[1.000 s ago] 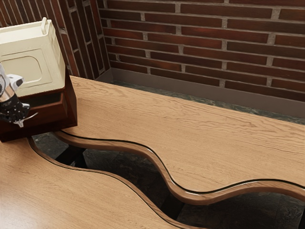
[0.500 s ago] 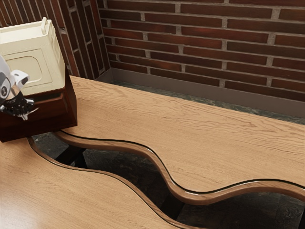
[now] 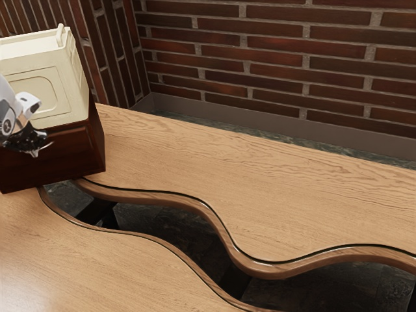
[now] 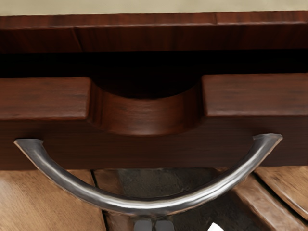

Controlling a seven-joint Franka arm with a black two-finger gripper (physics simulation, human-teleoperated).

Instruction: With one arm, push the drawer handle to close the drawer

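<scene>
White arm (image 3: pixel 9 114) aslant, black end effector (image 3: pixel 34 147) at its lower end, fingertips together

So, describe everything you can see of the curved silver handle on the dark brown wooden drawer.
The curved silver handle looks like smooth, shiny metal: one slim bar bowed outward, both ends meeting the front of the drawer and widening slightly there. The black two-finger gripper is close to its middle; whether they touch, I can't tell.
</scene>
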